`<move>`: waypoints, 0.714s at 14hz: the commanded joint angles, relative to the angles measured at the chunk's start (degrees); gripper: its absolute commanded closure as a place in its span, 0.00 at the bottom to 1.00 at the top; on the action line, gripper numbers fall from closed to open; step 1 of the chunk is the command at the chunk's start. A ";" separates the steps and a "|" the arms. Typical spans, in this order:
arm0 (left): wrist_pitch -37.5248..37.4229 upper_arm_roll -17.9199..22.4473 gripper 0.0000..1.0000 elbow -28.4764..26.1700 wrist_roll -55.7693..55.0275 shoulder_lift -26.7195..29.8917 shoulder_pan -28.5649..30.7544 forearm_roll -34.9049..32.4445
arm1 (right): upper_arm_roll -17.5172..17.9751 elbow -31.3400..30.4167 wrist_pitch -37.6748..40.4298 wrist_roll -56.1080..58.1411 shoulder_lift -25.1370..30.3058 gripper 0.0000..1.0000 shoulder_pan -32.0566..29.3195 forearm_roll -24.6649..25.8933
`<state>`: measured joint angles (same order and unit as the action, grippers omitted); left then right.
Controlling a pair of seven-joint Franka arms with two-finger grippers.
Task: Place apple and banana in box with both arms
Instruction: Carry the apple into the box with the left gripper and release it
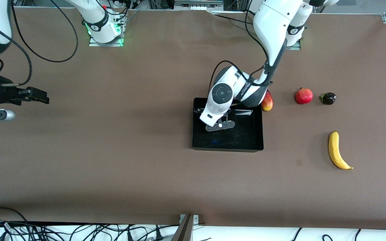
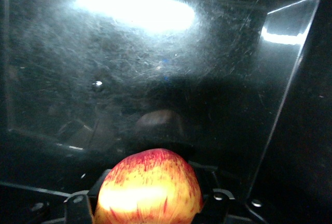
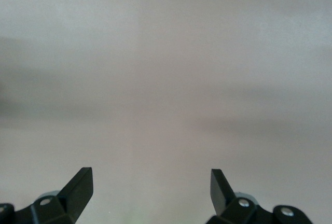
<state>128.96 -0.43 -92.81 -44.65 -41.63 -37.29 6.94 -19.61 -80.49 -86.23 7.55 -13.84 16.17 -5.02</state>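
The left gripper (image 1: 220, 126) hangs over the glossy floor of the shallow black open-top box (image 1: 256, 134), jaws closed on the small red-and-yellow streaked apple (image 2: 149, 187); release lies straight below; the right gripper (image 3: 150, 193) waits wide open, empty, at the right arm's end; the long yellow banana (image 1: 337, 150) lies at the left arm's end, long axis running toward the front camera.

High front camera (plus wrist cameras)

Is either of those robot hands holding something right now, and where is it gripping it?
The left gripper, over the black tray, holds the small red-yellow apple by its sides. The right gripper is open, holding nothing.
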 commanded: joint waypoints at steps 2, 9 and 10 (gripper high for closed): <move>1.21 -0.27 0.97 0.61 0.70 -2.22 0.38 0.35 | 8.92 -3.35 0.45 1.06 4.33 0.00 -7.78 1.84; -9.39 -0.09 0.00 3.15 -1.41 1.54 1.51 0.61 | 23.12 -18.74 -10.19 1.41 15.07 0.00 -20.56 4.41; -13.95 0.43 0.00 5.33 -1.32 2.86 2.13 0.53 | 23.03 -18.12 -9.93 1.50 14.98 0.00 -20.48 4.75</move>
<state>123.14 -0.34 -90.75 -45.51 -42.02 -36.45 6.94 1.87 -96.30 -94.84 7.80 -1.42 -2.59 -0.82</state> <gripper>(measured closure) 0.000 0.000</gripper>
